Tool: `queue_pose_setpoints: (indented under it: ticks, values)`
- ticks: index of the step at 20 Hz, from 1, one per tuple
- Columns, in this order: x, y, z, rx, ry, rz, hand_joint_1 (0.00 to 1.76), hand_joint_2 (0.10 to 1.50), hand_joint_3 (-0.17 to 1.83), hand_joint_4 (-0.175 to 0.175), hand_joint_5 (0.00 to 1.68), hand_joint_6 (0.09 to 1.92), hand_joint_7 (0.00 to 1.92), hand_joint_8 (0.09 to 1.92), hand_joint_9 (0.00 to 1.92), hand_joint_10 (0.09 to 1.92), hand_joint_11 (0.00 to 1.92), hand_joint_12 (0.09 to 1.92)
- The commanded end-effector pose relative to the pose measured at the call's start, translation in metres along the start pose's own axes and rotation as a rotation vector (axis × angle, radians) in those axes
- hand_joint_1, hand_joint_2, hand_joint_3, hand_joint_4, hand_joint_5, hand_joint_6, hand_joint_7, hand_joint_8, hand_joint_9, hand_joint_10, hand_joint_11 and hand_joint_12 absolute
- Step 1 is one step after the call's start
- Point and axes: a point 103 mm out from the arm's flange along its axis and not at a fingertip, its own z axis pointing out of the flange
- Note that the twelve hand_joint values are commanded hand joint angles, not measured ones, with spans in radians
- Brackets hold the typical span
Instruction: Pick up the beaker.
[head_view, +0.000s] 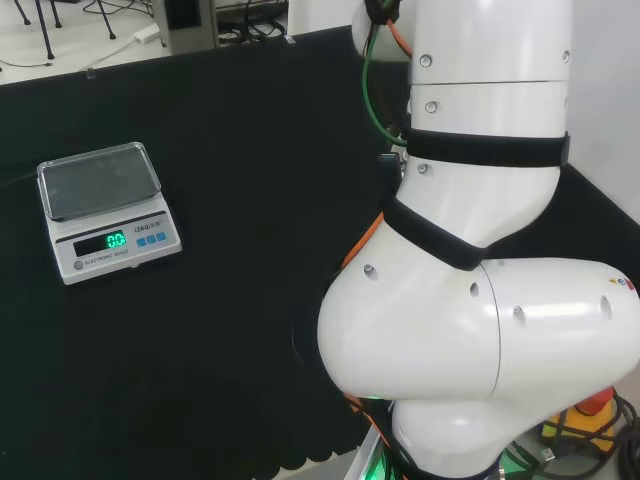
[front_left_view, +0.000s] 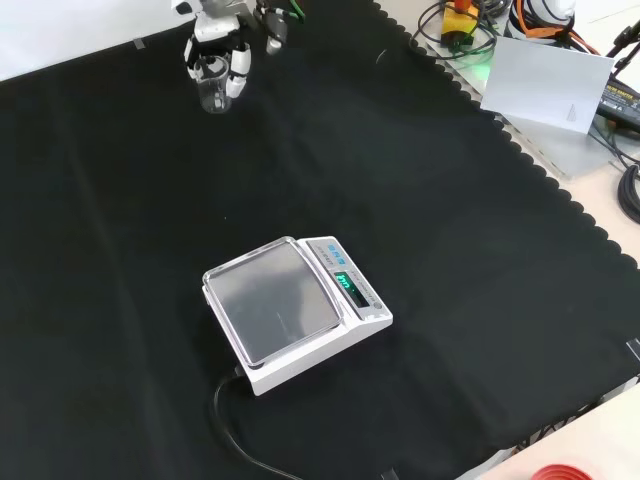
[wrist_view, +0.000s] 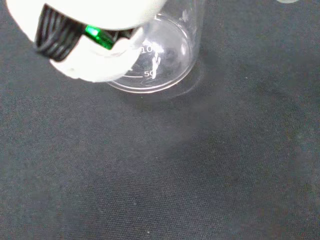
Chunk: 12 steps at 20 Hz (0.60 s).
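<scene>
A small clear glass beaker (front_left_view: 212, 92) with printed graduation marks stands upright near the far left edge of the black cloth in the front view. The black and white hand (front_left_view: 216, 45) comes down on it from above, with fingers (front_left_view: 238, 66) curled along both sides of its upper wall. In the wrist view the beaker (wrist_view: 167, 55) sits close under the palm, and a white part of the hand (wrist_view: 95, 60) crosses its rim. Its base looks level with the cloth; I cannot tell whether it still touches.
A white digital scale (front_left_view: 290, 305) with a lit display stands mid-cloth, and its cable (front_left_view: 235, 440) trails toward the front edge. The head view shows the same scale (head_view: 105, 205) at left, with the arm's white links (head_view: 480, 300) at right. A pale board (front_left_view: 545, 85) lies off the cloth.
</scene>
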Motion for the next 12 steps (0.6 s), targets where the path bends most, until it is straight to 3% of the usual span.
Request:
queue_pose_setpoints:
  ticks: [1,12]
  values:
    - [0.053,-0.010,-0.013,-0.024,-0.051,-0.053,1.15,0.76,0.42,0.090,1.31,0.52,1.32,0.69,1.52,0.27,1.40,0.79]
    - [0.116,-0.029,-0.053,-0.085,-0.001,-0.131,1.15,0.76,0.43,0.091,1.31,0.52,1.33,0.70,1.52,0.27,1.40,0.78]
